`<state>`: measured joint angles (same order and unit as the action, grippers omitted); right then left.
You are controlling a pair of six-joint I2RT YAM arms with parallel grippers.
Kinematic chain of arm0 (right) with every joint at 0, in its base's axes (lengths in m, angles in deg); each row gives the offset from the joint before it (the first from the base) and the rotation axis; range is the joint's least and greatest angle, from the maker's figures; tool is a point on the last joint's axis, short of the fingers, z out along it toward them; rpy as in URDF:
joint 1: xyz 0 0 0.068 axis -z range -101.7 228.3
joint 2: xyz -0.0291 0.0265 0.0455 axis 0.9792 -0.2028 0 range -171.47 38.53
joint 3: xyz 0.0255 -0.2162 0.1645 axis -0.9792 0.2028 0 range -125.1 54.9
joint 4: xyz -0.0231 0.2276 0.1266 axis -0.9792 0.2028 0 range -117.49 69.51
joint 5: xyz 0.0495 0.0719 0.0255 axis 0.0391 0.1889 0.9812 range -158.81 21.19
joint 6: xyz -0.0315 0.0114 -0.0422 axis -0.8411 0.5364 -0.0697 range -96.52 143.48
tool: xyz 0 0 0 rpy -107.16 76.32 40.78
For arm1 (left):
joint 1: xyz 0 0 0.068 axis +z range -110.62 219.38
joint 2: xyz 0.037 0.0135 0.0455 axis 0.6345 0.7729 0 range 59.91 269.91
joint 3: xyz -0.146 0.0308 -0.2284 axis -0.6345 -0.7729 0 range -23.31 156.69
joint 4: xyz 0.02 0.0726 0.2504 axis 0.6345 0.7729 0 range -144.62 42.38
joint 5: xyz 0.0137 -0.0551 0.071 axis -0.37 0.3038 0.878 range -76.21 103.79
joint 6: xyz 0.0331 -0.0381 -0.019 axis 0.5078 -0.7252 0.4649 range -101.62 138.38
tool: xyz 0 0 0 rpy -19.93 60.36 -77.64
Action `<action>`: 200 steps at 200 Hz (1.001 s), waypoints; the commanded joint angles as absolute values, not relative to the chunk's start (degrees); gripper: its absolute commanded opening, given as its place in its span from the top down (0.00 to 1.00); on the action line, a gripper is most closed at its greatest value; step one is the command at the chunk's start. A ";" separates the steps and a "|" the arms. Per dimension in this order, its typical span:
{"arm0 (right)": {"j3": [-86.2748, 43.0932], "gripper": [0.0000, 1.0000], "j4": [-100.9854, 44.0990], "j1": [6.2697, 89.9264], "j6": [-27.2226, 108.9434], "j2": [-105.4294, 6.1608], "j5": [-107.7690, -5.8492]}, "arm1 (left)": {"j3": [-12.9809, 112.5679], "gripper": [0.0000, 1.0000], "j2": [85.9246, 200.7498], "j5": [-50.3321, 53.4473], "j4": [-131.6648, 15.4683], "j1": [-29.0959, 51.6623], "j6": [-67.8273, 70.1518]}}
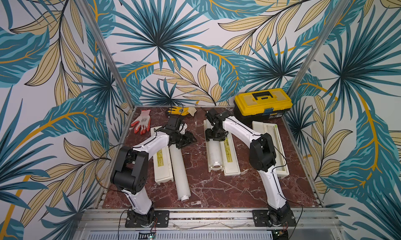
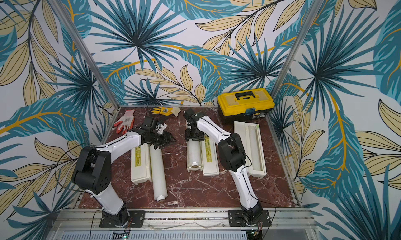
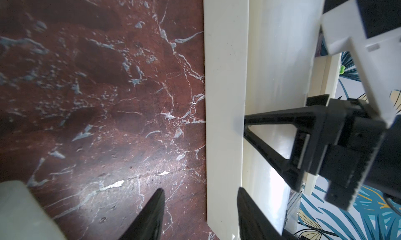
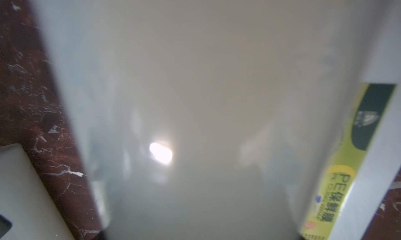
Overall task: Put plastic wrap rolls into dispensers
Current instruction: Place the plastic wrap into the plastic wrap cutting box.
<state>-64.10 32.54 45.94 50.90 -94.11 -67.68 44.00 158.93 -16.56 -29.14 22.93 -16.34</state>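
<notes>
Though the tabletop (image 1: 217, 189) is veined marble, the cylindrical roll (image 1: 180, 173) looks smooth.

— What colour is the table (image 1: 206, 189)?
— Dark red, like stone, with thin white cracks all over.
— And the walls (image 1: 173, 43)?
— White, with big blue-green leaves, pale yellow leaves and orange stems.
— The toolbox (image 1: 262, 102)?
— Yellow on top, black below, with a black handle.
— The white glove (image 1: 142, 121)?
— It has orange-red fingers. The yellow glove (image 1: 180, 111) has some black on it.
— The dispensers (image 1: 162, 171)?
— Cream-white, each with a yellow label (image 1: 160, 158).
— And each roll (image 1: 180, 169)?
— Milky white.
— The robot arms (image 1: 149, 143)?
— White, with black joints.
</notes>
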 commanded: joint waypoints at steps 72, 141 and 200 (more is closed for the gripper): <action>-64.73 0.31 36.74 45.39 54.10 -94.26 -68.90 | 45.27 0.45 161.90 -17.60 -28.53 23.60 -14.74; -69.73 0.01 40.56 44.84 53.24 -92.13 -69.24 | 49.88 0.44 164.87 -18.39 -27.70 23.57 -14.31; -68.60 0.01 42.64 47.59 46.86 -82.86 -80.46 | 55.29 0.39 167.63 -18.81 -25.51 23.59 -12.61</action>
<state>-69.17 39.60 45.15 50.63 -87.22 -73.89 51.84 166.06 -18.20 -27.31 23.26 -14.50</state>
